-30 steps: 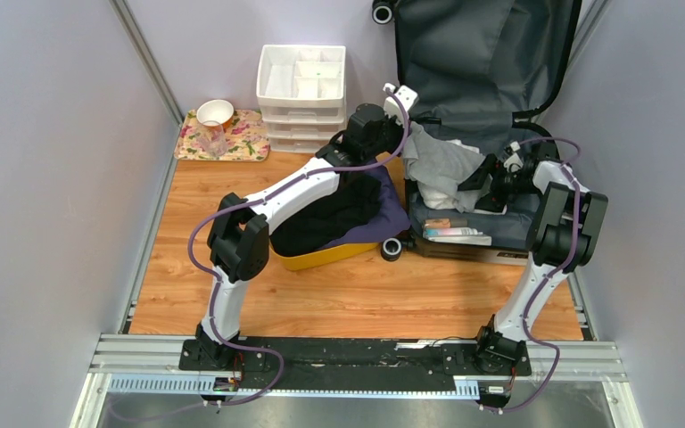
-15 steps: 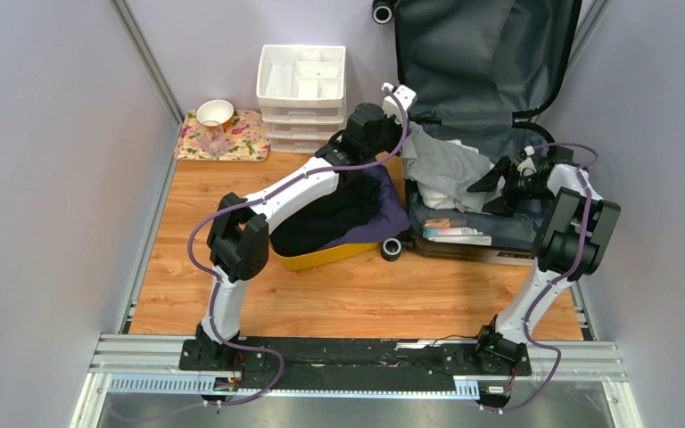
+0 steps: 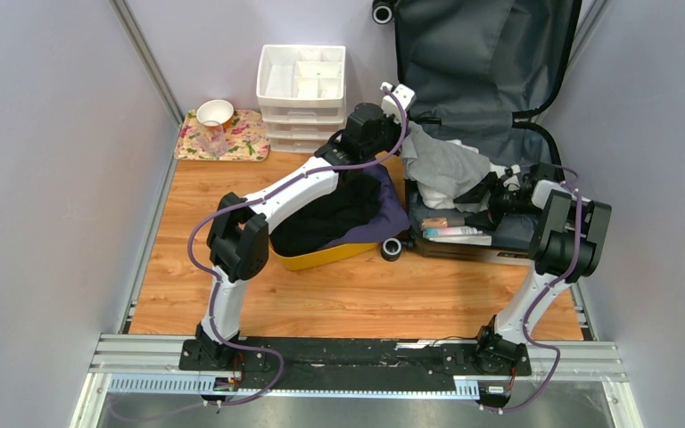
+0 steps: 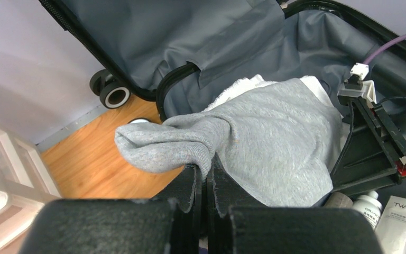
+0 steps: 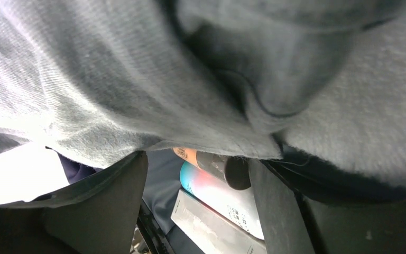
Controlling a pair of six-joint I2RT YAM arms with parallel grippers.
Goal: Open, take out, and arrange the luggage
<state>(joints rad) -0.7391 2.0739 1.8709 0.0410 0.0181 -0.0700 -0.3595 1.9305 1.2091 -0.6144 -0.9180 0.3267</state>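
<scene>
luggage (image 3: pixel 491 62) open at the far right of the tabletop (image 3: pixel 252 287), lid stood up against the back wall with dark grey lining facing out, lower half flat in front of it. in that lower half: a grey garment (image 3: pixel 446 165) heaped over a white cloth (image 4: pixel 243 84). nearer the front edge, a pastel bottle (image 5: pixel 217 198), an orange-and-brown tube and a white carton (image 4: pixel 399 225).

left tool (image 4: pixel 206 174) closed tight on a fold of the grey garment, holding that end raised above the luggage rim on the bin side. right tool (image 5: pixel 195 164) spread wide, low inside the lower half, pushed in under the garment's hanging edge, gripping nothing.

just left of the luggage, a yellow bin (image 3: pixel 321 259) filled with black clothing (image 3: pixel 325 218), plus a dark purple piece (image 3: pixel 394 214) draped at its right side. behind the bin, a white drawer organizer (image 3: pixel 301 85), top tray split into compartments, contents too small to tell. at the back left, a floral tray (image 3: pixel 245 143) carrying a white bowl (image 3: pixel 215 111) and a clear glass (image 3: pixel 214 138).
</scene>
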